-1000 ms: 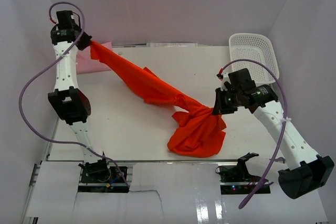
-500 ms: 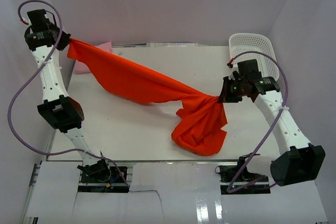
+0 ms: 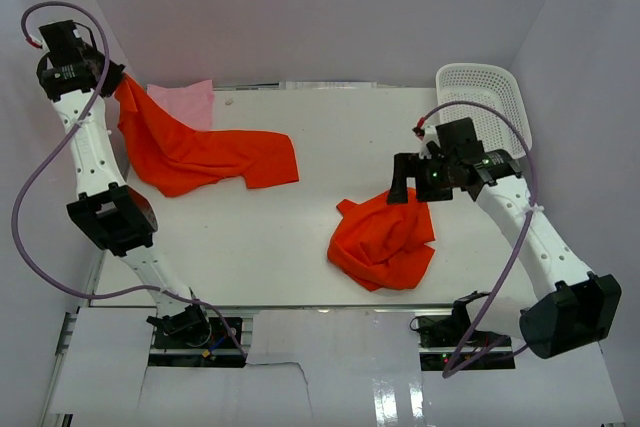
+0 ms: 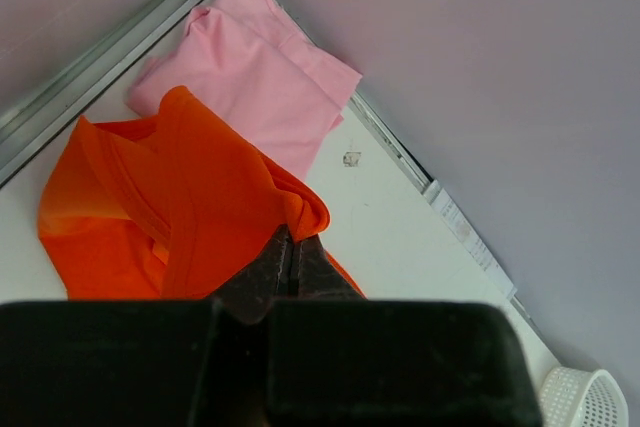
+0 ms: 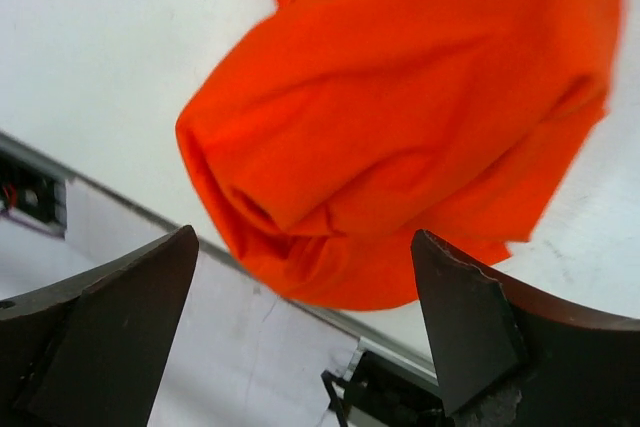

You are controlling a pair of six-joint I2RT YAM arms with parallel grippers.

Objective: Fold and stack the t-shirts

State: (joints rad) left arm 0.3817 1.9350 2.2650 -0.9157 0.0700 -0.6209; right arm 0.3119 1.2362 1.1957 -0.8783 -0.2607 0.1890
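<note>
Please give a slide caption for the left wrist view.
Shut left claw holds an orange-red t-shirt; a pink t-shirt lies beyond it.

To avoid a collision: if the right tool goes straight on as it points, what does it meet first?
Likely the crumpled orange t-shirt, straight ahead of the right tool; depth is unclear.

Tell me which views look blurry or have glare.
Right wrist: the crumpled shirt smears along its upper right edge, likely motion blur. Left wrist: pink shirt sharp, left end effector dark and soft up close. Top external: even light, sharp, glare on the glossy front strip.
</note>
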